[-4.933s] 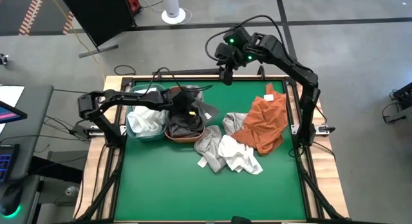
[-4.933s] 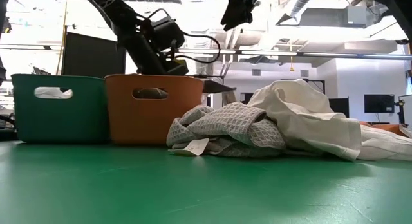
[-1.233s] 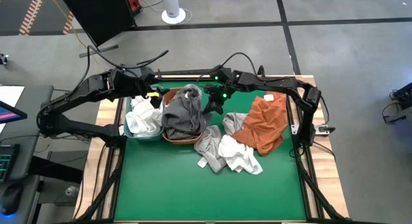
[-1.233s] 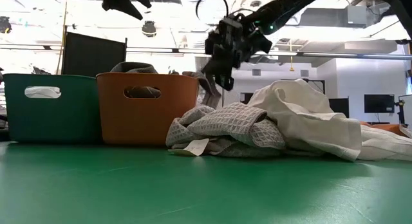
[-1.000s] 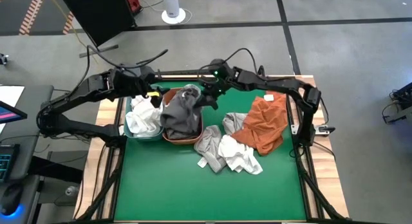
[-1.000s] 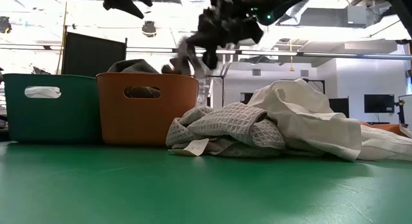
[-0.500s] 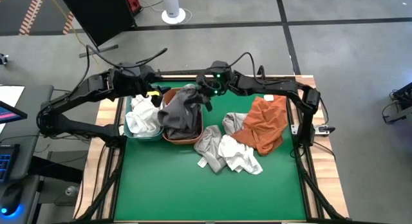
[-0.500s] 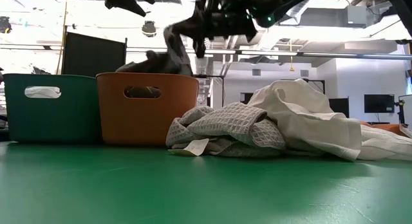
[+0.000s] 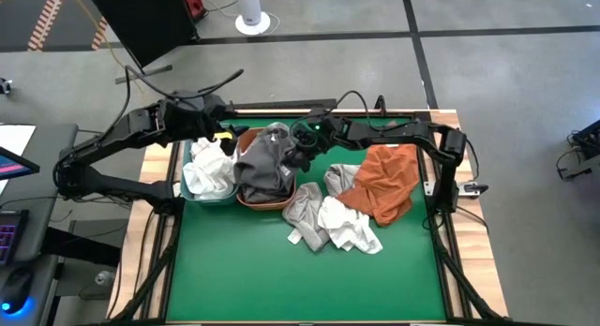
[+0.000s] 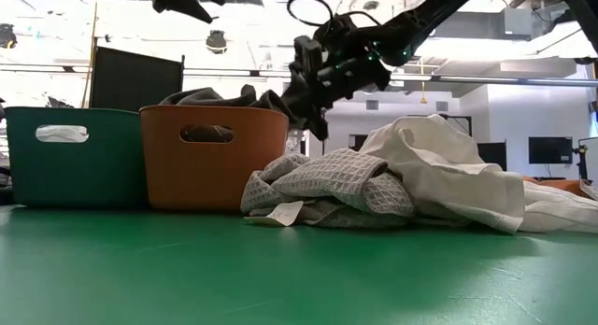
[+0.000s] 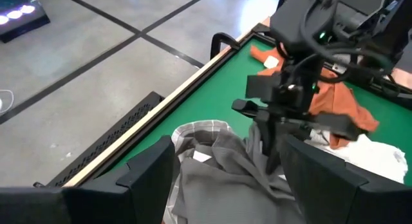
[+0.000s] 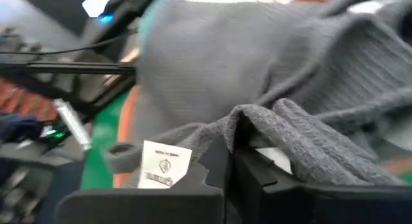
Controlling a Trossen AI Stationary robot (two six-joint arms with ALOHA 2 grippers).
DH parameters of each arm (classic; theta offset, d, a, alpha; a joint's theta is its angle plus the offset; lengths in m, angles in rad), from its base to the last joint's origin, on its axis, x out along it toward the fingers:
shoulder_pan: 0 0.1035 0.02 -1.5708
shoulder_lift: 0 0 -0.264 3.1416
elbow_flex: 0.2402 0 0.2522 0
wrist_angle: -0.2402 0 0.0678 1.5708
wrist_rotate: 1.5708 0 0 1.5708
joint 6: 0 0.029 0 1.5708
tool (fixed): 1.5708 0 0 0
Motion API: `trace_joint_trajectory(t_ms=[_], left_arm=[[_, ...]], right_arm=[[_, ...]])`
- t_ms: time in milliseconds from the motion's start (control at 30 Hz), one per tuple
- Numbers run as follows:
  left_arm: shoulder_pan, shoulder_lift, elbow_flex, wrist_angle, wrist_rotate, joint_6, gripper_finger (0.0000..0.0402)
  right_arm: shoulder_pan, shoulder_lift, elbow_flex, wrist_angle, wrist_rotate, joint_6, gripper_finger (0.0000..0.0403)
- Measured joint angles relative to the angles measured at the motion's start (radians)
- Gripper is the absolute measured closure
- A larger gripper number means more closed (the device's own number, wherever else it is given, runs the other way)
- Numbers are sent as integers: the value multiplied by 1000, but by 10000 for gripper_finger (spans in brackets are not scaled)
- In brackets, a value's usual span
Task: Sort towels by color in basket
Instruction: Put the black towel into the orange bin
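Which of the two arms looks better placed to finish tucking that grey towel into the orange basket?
The right. Its gripper sits at the orange basket, shut on the grey towel. The left gripper hangs higher, open, beside the teal basket.

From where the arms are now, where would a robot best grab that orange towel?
Probably the orange towel is best pinched from straight above at the raised fold along its far edge by the white tag. It lies crumpled and open on top, its lower edge touching the white towel. The right end effector is nearest.
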Motion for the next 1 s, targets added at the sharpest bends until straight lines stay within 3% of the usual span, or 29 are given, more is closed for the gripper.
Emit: trace_joint_trajectory(t_ms=[233, 400, 633, 1000], left_arm=[[0, 0, 0, 57, 0, 0, 132], [-5, 24, 0, 64, 11, -5, 132], [-62, 146, 0, 95, 69, 23, 132], [-81, 229, 0, 178, 69, 65, 132]], right_arm=[[2, 0, 1, -26, 17, 1, 306], [13, 0, 38, -34, -16, 25, 244], [36, 0, 143, -29, -24, -5, 162], [52, 0, 312, -289, -92, -153, 147]])
